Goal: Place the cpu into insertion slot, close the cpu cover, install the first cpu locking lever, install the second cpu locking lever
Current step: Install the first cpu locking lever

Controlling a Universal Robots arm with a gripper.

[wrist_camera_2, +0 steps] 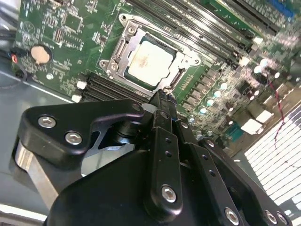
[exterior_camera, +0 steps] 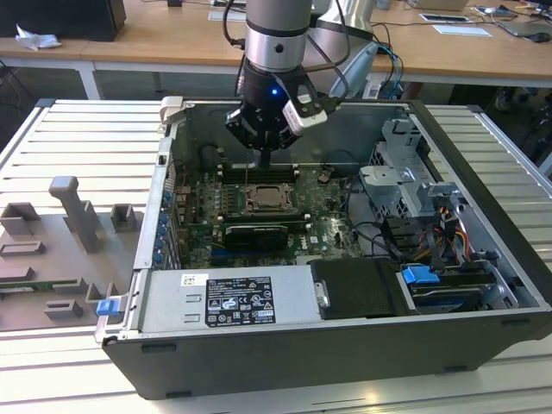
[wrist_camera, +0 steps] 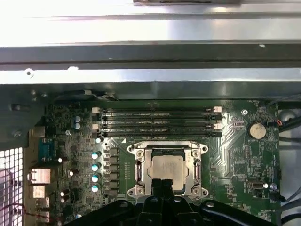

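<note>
Black gripper (wrist_camera_2: pixel 162 95) fingers (wrist_camera_2: pixel 164 120) are sitting pressed together, gripping nothing, just hanging over the edge of the cpu (wrist_camera_2: pixel 150 62) that's lying in the insertion slot (wrist_camera_2: pixel 126 27).

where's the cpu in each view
Exterior view: cpu in the socket mid-board, just under the gripper.
Second wrist view: pale square in the socket, just past the gripper's tips.
First wrist view: in the socket, between the gripper and the memory slots.
Shared landmark: the long black memory slots beside the socket.
</note>
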